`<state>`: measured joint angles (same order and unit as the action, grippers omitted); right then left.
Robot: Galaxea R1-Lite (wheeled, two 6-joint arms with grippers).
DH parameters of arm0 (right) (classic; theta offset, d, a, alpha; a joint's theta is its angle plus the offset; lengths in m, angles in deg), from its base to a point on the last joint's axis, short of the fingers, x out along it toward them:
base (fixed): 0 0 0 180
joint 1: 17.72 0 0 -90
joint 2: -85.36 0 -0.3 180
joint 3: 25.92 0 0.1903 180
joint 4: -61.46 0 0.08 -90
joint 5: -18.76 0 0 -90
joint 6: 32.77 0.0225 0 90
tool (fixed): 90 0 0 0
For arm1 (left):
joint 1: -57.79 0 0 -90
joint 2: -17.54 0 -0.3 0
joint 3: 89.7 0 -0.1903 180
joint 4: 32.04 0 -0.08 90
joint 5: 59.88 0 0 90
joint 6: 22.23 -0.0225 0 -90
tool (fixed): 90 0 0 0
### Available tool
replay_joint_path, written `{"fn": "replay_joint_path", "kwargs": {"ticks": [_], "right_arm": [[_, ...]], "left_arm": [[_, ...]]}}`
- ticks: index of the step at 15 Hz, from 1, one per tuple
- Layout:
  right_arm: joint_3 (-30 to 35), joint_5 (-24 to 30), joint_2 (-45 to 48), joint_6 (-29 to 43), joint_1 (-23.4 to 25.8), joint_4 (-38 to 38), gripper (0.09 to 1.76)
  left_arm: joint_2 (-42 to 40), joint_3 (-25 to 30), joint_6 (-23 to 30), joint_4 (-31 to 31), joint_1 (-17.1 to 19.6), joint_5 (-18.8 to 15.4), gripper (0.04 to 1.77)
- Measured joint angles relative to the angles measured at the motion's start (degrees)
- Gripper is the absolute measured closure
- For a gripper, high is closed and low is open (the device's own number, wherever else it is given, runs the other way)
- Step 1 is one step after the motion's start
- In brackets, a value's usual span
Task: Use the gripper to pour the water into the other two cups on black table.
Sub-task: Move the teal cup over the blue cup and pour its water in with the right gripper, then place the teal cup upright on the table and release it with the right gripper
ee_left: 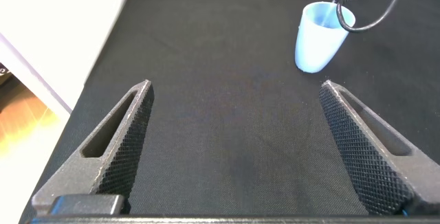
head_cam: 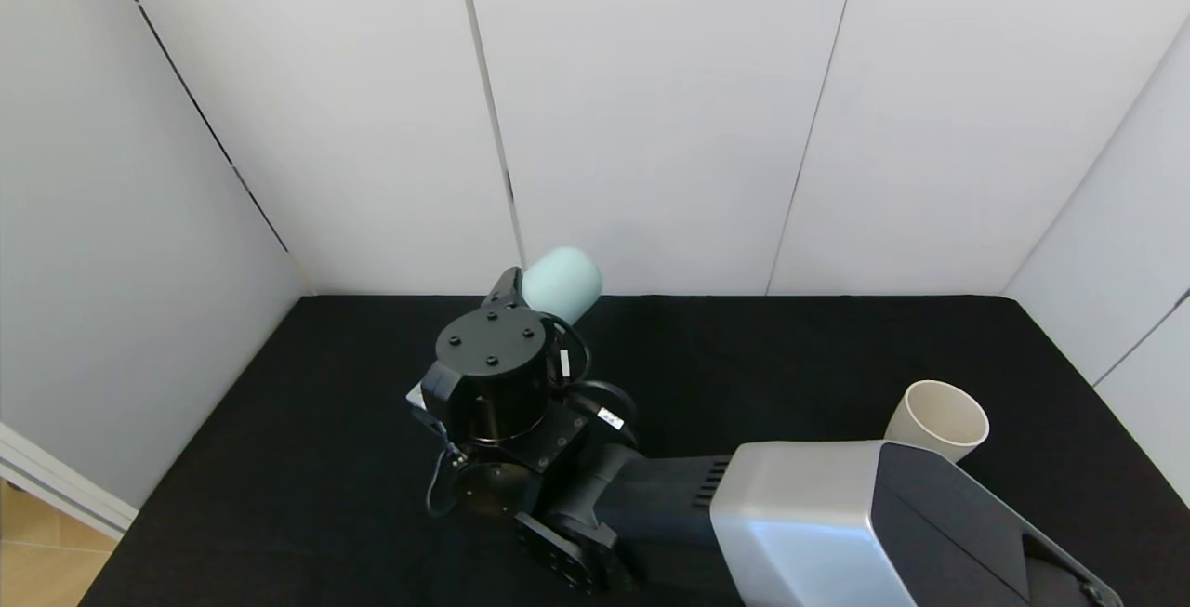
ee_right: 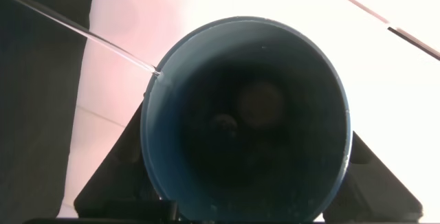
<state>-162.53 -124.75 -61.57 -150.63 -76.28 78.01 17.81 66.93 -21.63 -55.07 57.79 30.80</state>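
Observation:
My right gripper (head_cam: 522, 296) is shut on the teal-green tumbler (head_cam: 561, 283) above the middle of the black table (head_cam: 790, 356). The tumbler is tipped over, base up towards the back wall. In the right wrist view its mouth (ee_right: 244, 121) faces the camera between the fingers (ee_right: 113, 165). Water pours in a thin stream from its rim. The light blue cup (ee_left: 320, 37) stands upright under the right arm's cable and is hidden in the head view. The cream-beige cup (head_cam: 939, 421) stands at the right. My left gripper (ee_left: 236, 86) is open and empty, well above the table.
White panel walls (head_cam: 651, 124) close the table at the back and both sides. The right arm's silver-grey link (head_cam: 799, 514) lies across the front right, partly in front of the cream-beige cup. The table's left edge (ee_left: 103, 66) shows beside the left gripper.

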Motion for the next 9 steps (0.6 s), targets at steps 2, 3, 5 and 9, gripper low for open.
{"fn": "replay_joint_path", "kwargs": {"ticks": [2, 3, 5, 9], "right_arm": [[0.22, -0.12, 0.38, 1.40, -0.33, 0.13, 0.62], [0.35, -0.17, 0.66, 3.25, -0.50, -0.20, 0.62], [0.68, -0.21, 1.56, 9.95, -1.02, -3.06, 0.62], [2.58, -0.21, 5.23, 32.50, -1.66, -21.22, 0.62]], "left_arm": [[0.00, 0.00, -0.02, 0.00, 0.00, -0.02, 0.09], [0.00, 0.00, 0.00, -0.02, 0.00, -0.02, 0.09], [-0.02, 0.00, 0.00, -0.02, 0.00, -0.02, 0.09], [0.00, 0.00, -0.02, 0.00, 0.00, -0.02, 0.09]]}}
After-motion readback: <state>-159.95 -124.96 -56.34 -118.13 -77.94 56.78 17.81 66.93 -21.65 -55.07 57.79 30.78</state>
